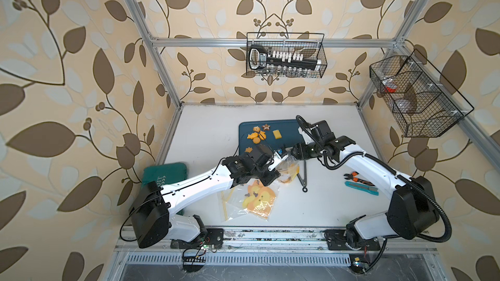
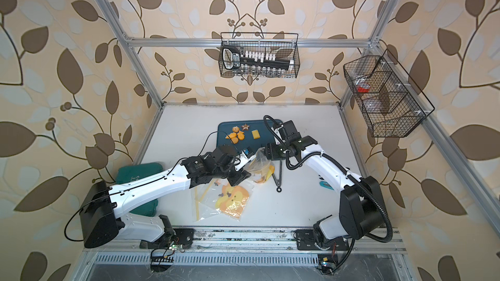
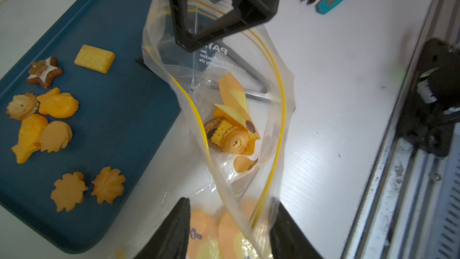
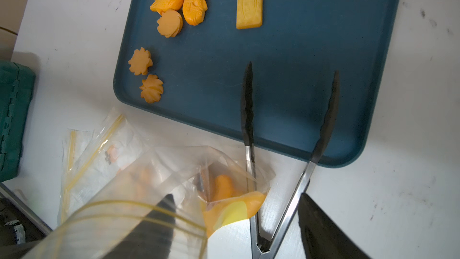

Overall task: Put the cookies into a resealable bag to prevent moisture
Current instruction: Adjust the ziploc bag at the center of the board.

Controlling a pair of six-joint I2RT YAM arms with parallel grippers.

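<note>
Several orange-yellow and brown cookies (image 3: 58,104) (image 4: 194,4) (image 1: 257,136) lie on a dark blue tray (image 3: 112,21) (image 4: 311,46). A clear resealable bag (image 3: 271,75) (image 4: 154,168) (image 1: 288,167) with yellow zip lines hangs between my two grippers, its mouth spread. Three cookies (image 3: 227,137) rest at its bottom. My left gripper (image 3: 230,203) (image 1: 277,158) has its jaws apart, with the bag's rim running between them close to one finger. My right gripper (image 4: 236,198) (image 1: 290,155) stands wide open, one finger inside the bag's mouth and the other outside.
Black-tipped metal tongs (image 4: 286,170) (image 1: 304,174) lie partly on the tray's near edge, beside the bag. More printed bags (image 1: 251,198) lie flat near the front. A green case (image 1: 165,174) sits left; cutters and a utility knife (image 1: 359,182) sit right.
</note>
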